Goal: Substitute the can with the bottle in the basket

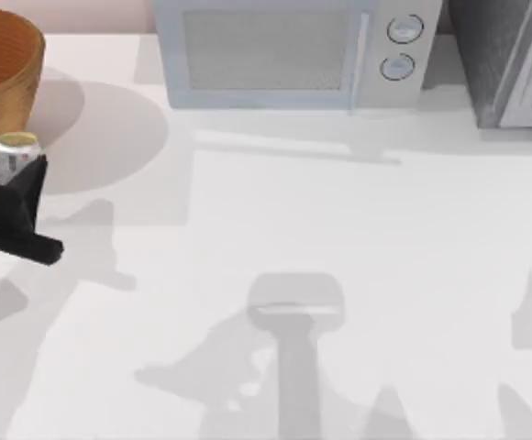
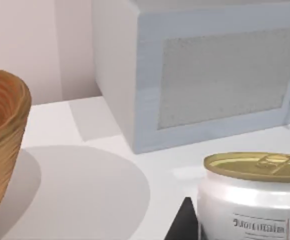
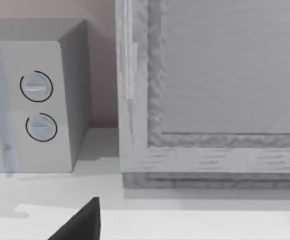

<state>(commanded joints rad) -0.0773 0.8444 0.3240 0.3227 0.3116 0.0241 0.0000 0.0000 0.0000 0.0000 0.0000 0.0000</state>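
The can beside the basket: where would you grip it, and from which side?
Grip the can across its smooth round wall, midway up, coming in level from the side away from the basket. It stands upright, and its flat gold lid offers no hold. The left pincer is already at it.
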